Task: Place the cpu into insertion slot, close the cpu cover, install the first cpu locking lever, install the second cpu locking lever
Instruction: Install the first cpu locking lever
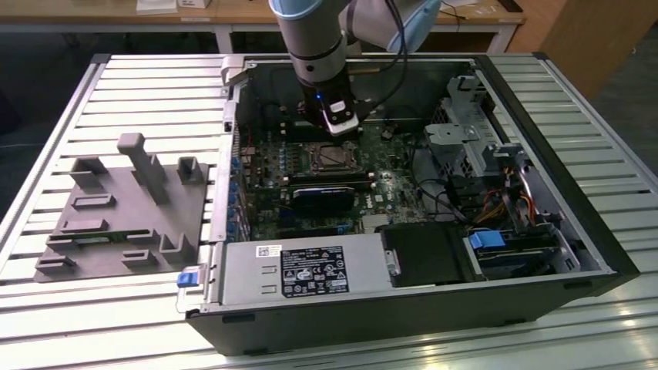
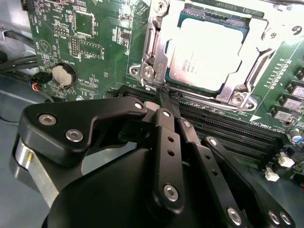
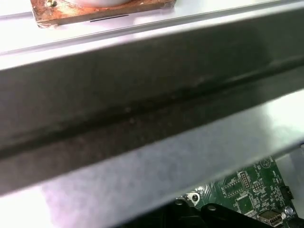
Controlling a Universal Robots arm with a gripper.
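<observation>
Inside the open PC case (image 1: 411, 324) on the slatted counter (image 1: 154, 85), the claw (image 1: 340, 131) hangs at the far edge of the insertion slot (image 1: 311, 158). Second wrist view: cpu (image 2: 206, 52) seated in the slot, cpu cover (image 2: 159, 50) down flat around it, chip top showing through the window. Claw narrow, fingers (image 2: 164, 142) pinched together, tips at the cover's corner beside the memory slots (image 2: 228, 130); nothing sits between them. Grey fixture block (image 1: 113, 223) lies on the counter, at the exterior view's left of the case.
</observation>
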